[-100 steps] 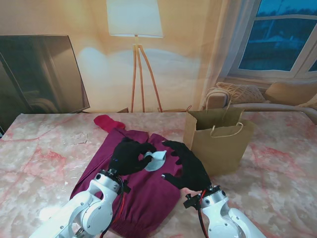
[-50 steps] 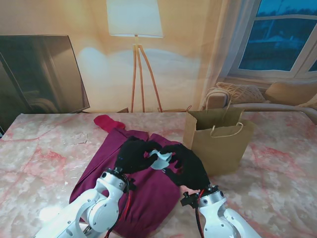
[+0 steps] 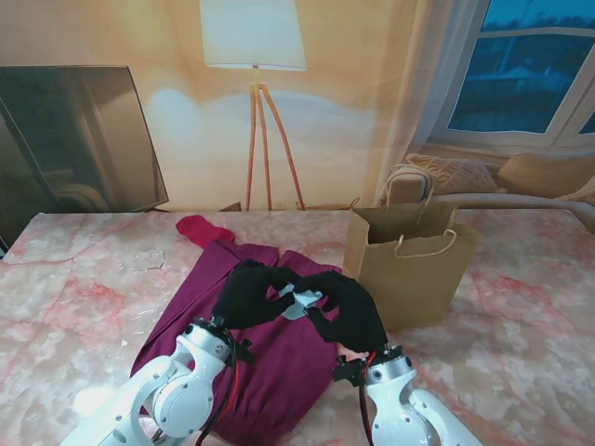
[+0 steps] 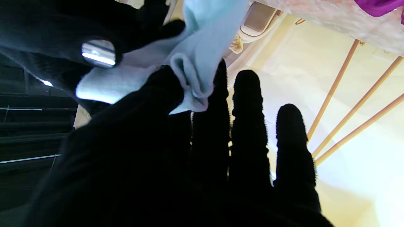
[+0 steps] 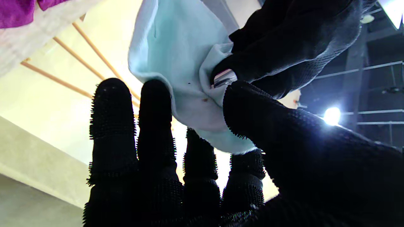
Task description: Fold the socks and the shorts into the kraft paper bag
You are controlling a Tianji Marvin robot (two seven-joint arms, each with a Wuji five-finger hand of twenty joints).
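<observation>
A light blue sock (image 3: 299,300) hangs in the air between my two black-gloved hands, above the purple shorts (image 3: 270,372) that lie spread on the marble table. My left hand (image 3: 251,293) pinches the sock (image 4: 195,47) between thumb and forefinger. My right hand (image 3: 346,308) meets it from the right, its thumb and fingers closing on the same sock (image 5: 176,63). A red sock (image 3: 199,228) lies at the far edge of the shorts. The kraft paper bag (image 3: 409,265) stands upright and open to the right of my hands.
The pink marble table (image 3: 74,288) stretches to both sides. A floor lamp (image 3: 253,56) stands behind the table and a dark TV screen (image 3: 74,139) at the far left. A sofa (image 3: 502,177) sits behind the bag.
My right hand has begun to close on the light blue sock held by my left hand. The sock is now bunched smaller between the two hands.
</observation>
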